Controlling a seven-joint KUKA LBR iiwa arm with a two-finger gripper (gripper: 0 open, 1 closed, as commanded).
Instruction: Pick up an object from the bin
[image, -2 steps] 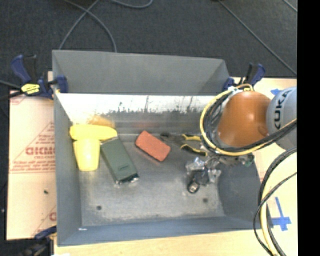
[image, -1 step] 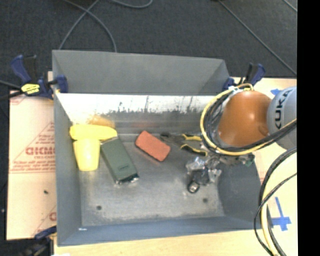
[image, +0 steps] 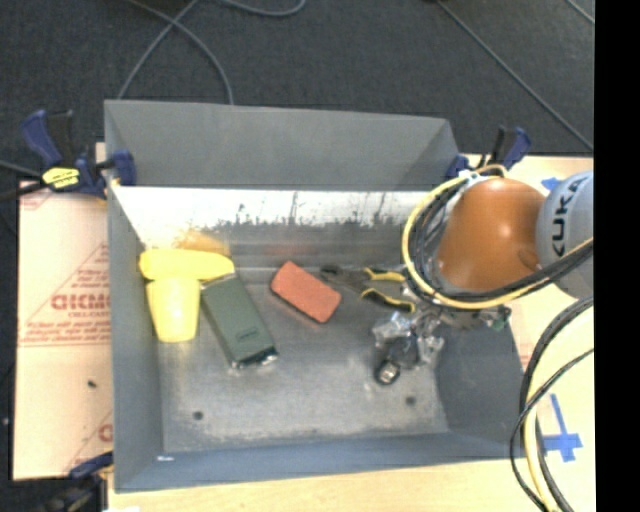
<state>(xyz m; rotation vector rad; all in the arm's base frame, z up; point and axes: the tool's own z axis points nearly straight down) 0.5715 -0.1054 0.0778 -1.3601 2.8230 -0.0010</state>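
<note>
Grey metal makes up the bin (image: 280, 150), and the camera view looks down into it from above, its floor scuffed and speckled along the foot of the back wall. The arm comes in over the right wall, its wrist under a rounded orange cover (image: 485, 240) ringed by black and yellow cables (image: 420, 250). Below that cover the gripper (image: 403, 350) hangs low over the floor in the right half of the bin, nearer the right wall than the left and about midway between the back wall and the front edge. Whether it is open or closed cannot be told, as the metal parts blur together there. A small dark rounded piece (image: 387, 372) sits on the floor at the gripper's lower tip, touching it or just beside it; it cannot be told whether this is a loose thing or part of the gripper itself. Just behind the gripper, near the back wall, lies a thin black-and-yellow item (image: 372, 281), partly hidden by the cables. To the left of that, near the middle of the bin, an orange-red block (image: 304, 291) lies flat and at a slant. Further left a dark green rectangular block (image: 238, 320) lies tilted, and just beside it, against the left wall, rests a yellow T-shaped object (image: 180, 288). All three are well apart from the gripper.
</note>
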